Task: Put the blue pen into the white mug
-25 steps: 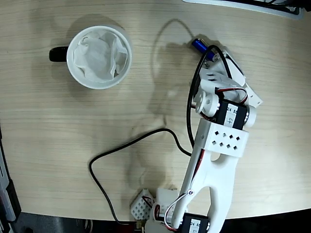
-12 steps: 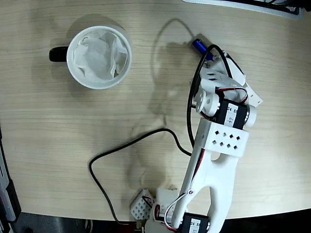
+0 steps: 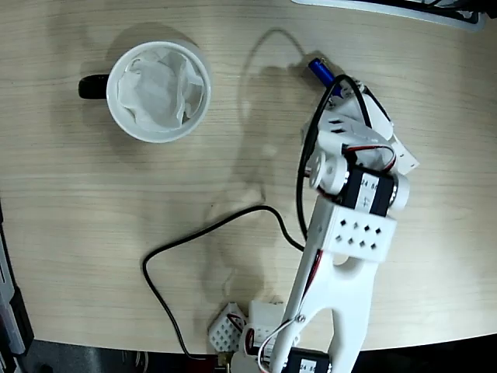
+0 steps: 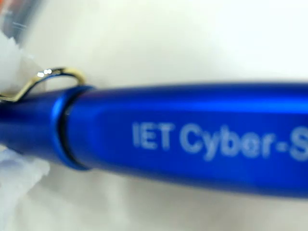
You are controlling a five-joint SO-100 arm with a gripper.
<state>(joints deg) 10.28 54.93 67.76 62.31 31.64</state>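
The white mug (image 3: 203, 87), paper-lined with its black handle (image 3: 93, 86) pointing left, stands at the upper left of the fixed view. Far to its right, one end of the blue pen (image 3: 319, 71) sticks out from under my white gripper (image 3: 336, 90); the arm hides the remainder. In the wrist view the blue pen (image 4: 192, 139) fills the frame lengthwise, printed "IET Cyber-S", with its gold clip (image 4: 48, 77) at the left. Blurred white fingers (image 4: 10, 55) sit above and below the pen at the left edge, shut on it.
A black cable (image 3: 202, 233) loops across the wooden table from the arm's base toward its wrist. A small white perforated block (image 3: 227, 330) lies by the base. A grey-and-black object (image 3: 404, 8) runs along the top right edge. A dark strip borders the table's left edge (image 3: 6, 295).
The arm's upper joints have shifted a little, and the visible blue pen end has crept slightly up and to the right. The mug has not moved.
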